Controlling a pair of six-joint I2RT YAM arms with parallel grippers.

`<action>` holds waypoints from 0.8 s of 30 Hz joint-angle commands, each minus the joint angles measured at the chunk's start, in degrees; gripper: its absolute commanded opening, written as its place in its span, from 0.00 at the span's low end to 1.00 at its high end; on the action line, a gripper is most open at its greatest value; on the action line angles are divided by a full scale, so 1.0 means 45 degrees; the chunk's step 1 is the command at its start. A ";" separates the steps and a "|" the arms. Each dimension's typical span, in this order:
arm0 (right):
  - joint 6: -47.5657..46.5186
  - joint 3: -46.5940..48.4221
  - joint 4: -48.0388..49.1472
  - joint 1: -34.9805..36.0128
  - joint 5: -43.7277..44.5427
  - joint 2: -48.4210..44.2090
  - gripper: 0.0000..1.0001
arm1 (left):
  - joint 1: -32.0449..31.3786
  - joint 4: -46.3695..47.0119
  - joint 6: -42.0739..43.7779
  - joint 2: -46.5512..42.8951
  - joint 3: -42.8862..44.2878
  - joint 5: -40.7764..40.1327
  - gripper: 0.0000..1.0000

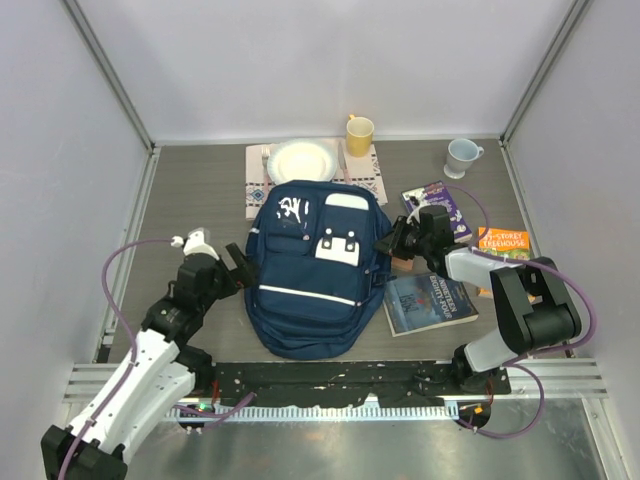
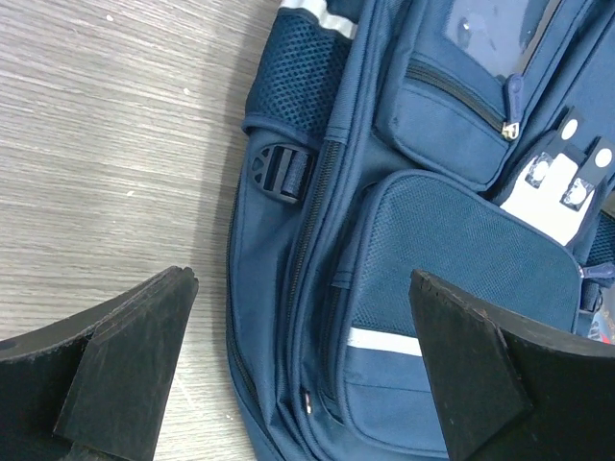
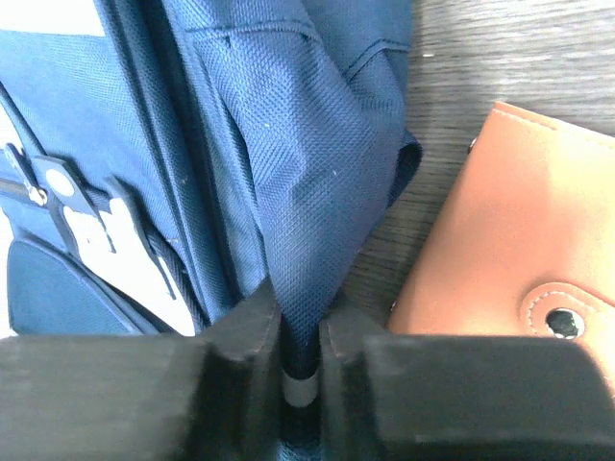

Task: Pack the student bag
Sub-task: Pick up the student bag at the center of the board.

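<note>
The student bag (image 1: 312, 270) lies mid-table, its inside hidden. At its 3 o'clock the right gripper (image 3: 300, 331) pinches a fold of its fabric (brown wallet (image 3: 509, 240) beside, cut off). At 9 o'clock the left gripper (image 2: 303, 280) gapes wide, empty.

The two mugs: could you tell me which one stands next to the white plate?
The yellow ceramic mug, just right of the round white plate; the pale blue mug stands apart, farther right.
</note>
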 commanded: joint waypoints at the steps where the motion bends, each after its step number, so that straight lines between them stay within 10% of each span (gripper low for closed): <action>1: -0.0037 0.0049 0.0126 0.0079 -0.0062 0.0100 0.12 | -0.0024 0.0838 0.0080 0.0317 -0.0030 0.0494 1.00; 13: 0.3201 -0.0125 0.1413 0.0273 0.0210 -0.3551 0.01 | -0.0024 0.0780 0.0158 0.0259 0.0807 0.1041 1.00; 24: 0.6406 -0.2312 0.1825 0.2050 0.8069 -0.8256 0.01 | -0.0043 0.0662 0.0276 0.1000 0.2763 0.2818 1.00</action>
